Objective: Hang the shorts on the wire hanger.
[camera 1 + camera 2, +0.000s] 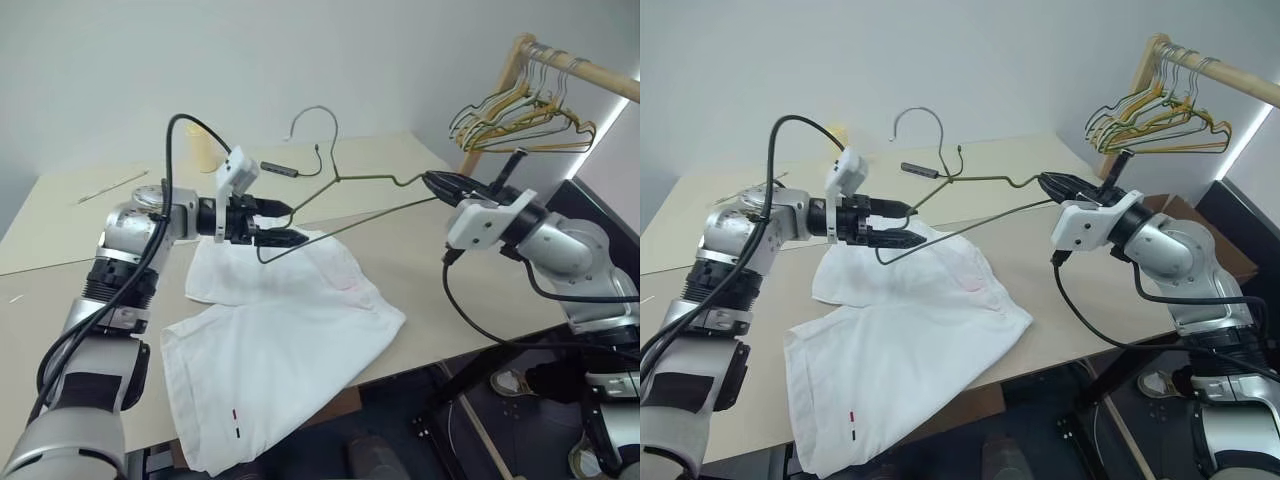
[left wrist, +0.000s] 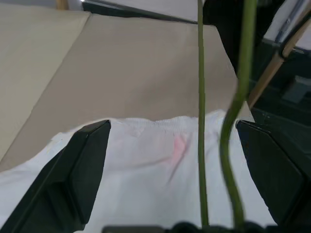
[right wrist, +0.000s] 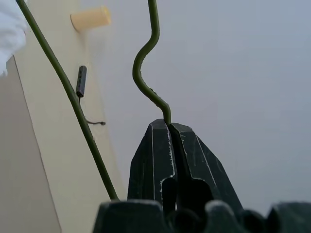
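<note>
No text, label, brand or number can be read anywhere — the shorts (image 1: 290, 340) carry just a tiny dark-and-red mark near one hem, too small to make out as lettering.

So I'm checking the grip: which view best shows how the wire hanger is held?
The right wrist view: the right gripper is shut on the wire hanger. Head views show its whole triangle; the left wrist view shows two wires between open fingers.

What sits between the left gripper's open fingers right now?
In the left wrist view, two strands of the wire hanger run between the left gripper's open fingers, with the shorts lying on the table beneath.
</note>
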### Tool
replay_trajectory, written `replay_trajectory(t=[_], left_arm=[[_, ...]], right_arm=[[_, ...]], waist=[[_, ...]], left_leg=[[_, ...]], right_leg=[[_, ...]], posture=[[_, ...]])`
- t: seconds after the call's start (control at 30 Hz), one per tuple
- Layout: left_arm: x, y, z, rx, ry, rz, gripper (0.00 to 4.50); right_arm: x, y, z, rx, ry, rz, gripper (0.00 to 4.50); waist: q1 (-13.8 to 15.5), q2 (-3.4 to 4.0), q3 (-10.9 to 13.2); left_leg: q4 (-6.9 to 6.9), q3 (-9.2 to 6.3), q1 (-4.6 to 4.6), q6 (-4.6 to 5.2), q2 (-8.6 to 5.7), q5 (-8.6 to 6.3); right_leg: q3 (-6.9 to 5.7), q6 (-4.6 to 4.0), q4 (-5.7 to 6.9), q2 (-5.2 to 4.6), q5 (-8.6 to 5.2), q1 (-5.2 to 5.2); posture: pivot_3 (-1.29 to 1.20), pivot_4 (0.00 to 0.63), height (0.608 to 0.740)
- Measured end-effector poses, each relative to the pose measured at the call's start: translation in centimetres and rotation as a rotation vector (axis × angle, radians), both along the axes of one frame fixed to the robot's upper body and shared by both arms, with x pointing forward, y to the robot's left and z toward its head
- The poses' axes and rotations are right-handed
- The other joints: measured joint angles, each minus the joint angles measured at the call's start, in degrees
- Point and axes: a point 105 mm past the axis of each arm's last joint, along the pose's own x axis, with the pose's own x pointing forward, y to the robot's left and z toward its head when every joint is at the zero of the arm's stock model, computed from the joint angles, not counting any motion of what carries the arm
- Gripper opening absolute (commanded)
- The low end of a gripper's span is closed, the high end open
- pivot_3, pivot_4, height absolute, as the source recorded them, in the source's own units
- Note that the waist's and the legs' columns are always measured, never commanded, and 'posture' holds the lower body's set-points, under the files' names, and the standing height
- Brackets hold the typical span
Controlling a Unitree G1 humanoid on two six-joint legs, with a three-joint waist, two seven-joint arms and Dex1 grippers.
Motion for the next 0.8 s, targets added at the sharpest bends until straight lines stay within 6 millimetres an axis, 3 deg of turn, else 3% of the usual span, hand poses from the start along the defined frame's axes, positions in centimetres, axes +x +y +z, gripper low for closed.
replay_trajectory(t=[0.17, 0.27, 0.63, 0.67, 0.8], left_arm=[[-0.9, 0.0, -1.2, 0.101, 0.015, -0.093, 4.49], [-0.6, 0.2, -1.5, 0.115, 0.011, -0.072, 3.92], [0.0, 0.6, -1.2, 0.103, 0.006, -0.007, 0.23], [0.1, 0.7, -1.1, 0.098, 0.004, -0.004, 0.05], [0.2, 0.9, -0.7, 0.084, -0.015, 0.018, 0.05]], right_arm=[[0.0, 0.2, 0.2, 0.015, 0.004, -0.007, 0.02], [0.1, 0.2, 0.3, 0.021, 0.006, -0.02, 0.0], [0.7, -0.5, 0.4, 0.037, 0.01, -0.09, 0.0], [0.7, -0.5, 0.5, 0.04, 0.01, -0.094, 0.0], [0.6, -0.4, 0.8, 0.046, -0.004, -0.091, 0.0]], waist=[[-0.36, 0.0, 0.0], [-0.52, 0.0, 0.0], [-1.18, 0.0, 0.0], [-1.18, 0.0, 0.0], [-1.18, 0.0, 0.0]], left_leg=[[0.0, 0.01, -0.01, 0.01, 0.0, 0.0], [0.03, 0.0, -0.01, 0.01, 0.0, -0.01], [0.08, -0.01, -0.02, 0.05, 0.0, -0.03], [0.08, -0.01, -0.02, 0.05, 0.0, -0.03], [0.08, -0.01, -0.02, 0.05, 0.0, -0.03]], right_leg=[[0.02, 0.0, 0.0, 0.0, 0.0, -0.02], [0.02, 0.01, 0.02, -0.01, 0.01, 0.0], [0.04, 0.03, 0.08, -0.02, 0.02, -0.01], [0.05, 0.03, 0.08, -0.02, 0.02, -0.01], [0.05, 0.03, 0.07, -0.02, 0.02, -0.01]], posture=[[-0.3, 0.0, 0.74], [-0.3, 0.0, 0.74], [-0.27, 0.0, 0.74], [-0.27, 0.0, 0.74], [-0.27, 0.0, 0.74]])
